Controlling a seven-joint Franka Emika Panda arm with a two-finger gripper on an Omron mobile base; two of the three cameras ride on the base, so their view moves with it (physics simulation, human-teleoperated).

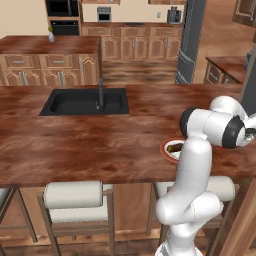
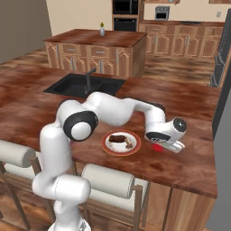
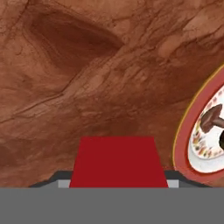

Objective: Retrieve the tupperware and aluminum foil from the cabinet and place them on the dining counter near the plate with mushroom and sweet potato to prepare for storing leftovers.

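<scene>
My gripper [image 2: 163, 146] hangs low over the dining counter [image 2: 189, 167], just right of the plate [image 2: 121, 143], and is shut on the aluminum foil [image 2: 157, 147]. In the hand view the carton's red end [image 3: 118, 162] fills the gap between my gripper's [image 3: 117, 180] two finger tips, close above the wood grain [image 3: 87, 65]. The red-rimmed plate [image 3: 186, 144] sits at the right edge there, with a brown mushroom [image 3: 212, 116] on it. In the left base view the plate [image 1: 168, 148] peeks out from behind my arm. The tupperware is out of view.
A black sink [image 1: 85, 101] with a faucet [image 1: 100, 92] is set into the counter to the left. Padded stools [image 1: 75, 195] [image 2: 113, 181] stand under the counter's near edge. A second island [image 2: 97, 45] lies beyond, and a dark fridge [image 1: 190, 42] stands at the back right.
</scene>
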